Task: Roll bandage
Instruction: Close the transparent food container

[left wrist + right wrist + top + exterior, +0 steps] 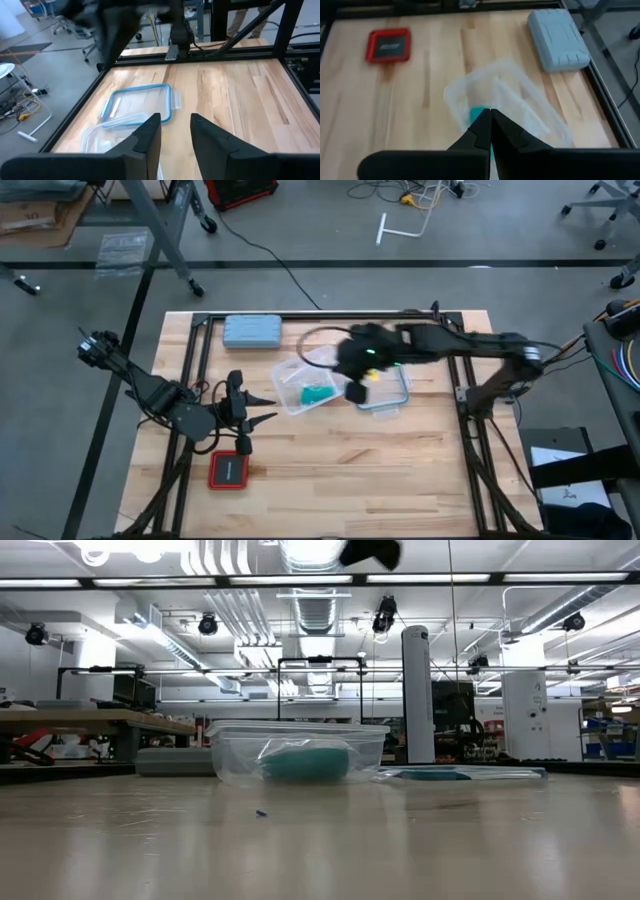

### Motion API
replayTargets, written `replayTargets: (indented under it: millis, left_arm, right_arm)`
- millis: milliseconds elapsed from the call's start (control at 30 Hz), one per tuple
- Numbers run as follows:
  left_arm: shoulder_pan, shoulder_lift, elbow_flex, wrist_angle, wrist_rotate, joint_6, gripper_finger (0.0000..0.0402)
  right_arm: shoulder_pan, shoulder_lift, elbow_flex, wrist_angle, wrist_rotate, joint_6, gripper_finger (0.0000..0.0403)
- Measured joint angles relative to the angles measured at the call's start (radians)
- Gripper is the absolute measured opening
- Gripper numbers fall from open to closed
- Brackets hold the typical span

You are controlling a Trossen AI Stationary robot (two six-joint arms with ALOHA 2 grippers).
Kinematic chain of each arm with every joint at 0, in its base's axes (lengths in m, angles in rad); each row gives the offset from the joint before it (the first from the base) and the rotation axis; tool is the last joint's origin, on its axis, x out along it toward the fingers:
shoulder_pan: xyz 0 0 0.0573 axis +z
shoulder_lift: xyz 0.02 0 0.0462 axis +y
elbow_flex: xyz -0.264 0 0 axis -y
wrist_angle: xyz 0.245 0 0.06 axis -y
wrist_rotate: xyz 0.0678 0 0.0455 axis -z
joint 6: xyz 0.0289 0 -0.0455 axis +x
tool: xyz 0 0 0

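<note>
inside clear plastic tub (292,392), soft teal bandage (318,393).

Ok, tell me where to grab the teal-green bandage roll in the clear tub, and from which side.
Take the teal-green cloth bandage roll across its rounded middle, coming straight down from above. It lies on its side inside the clear plastic tub, whose walls block any sideways approach, while the top is open. The right tool, shut, hovers above it and would need to open first.
</note>
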Motion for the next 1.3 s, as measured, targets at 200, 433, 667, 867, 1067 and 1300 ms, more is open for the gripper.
replayTargets:
  millis: [200,433,667,867,1067,1300]
  left_arm:
    - [0.0,0.002,0.0,0.006,0.0,0.0,0.0111]
    - [0.0,0.002,0.0,0.009,0.0,-0.004,0.011]
    - [0.0,0.002,0.0,0.015,0.0,-0.004,0.0094]
    - [0.0,0.002,0.0,0.013,0.0,-0.003,0.0081]
    - [0.0,0.002,0.0,0.01,0.0,0.001,0.0079]
    - [0.0,0.009,-0.003,0.011,0.0,0.004,0.0092]
  right_arm:
    - [0.071,-0.248,-0.274,-0.009,0.019,0.024,0.0]
    - [0.102,-0.407,-0.625,0.014,0.024,0.168,0.0]
    - [0.101,-0.396,-0.838,0.172,-0.021,0.293,0.0038]
    - [0.102,-0.312,-0.887,0.321,-0.009,0.234,0.013]
    - [0.105,-0.151,-0.871,0.366,-0.007,0.168,0.0209]
    - [0.104,0.021,-0.823,0.359,0.062,0.195,0.0235]
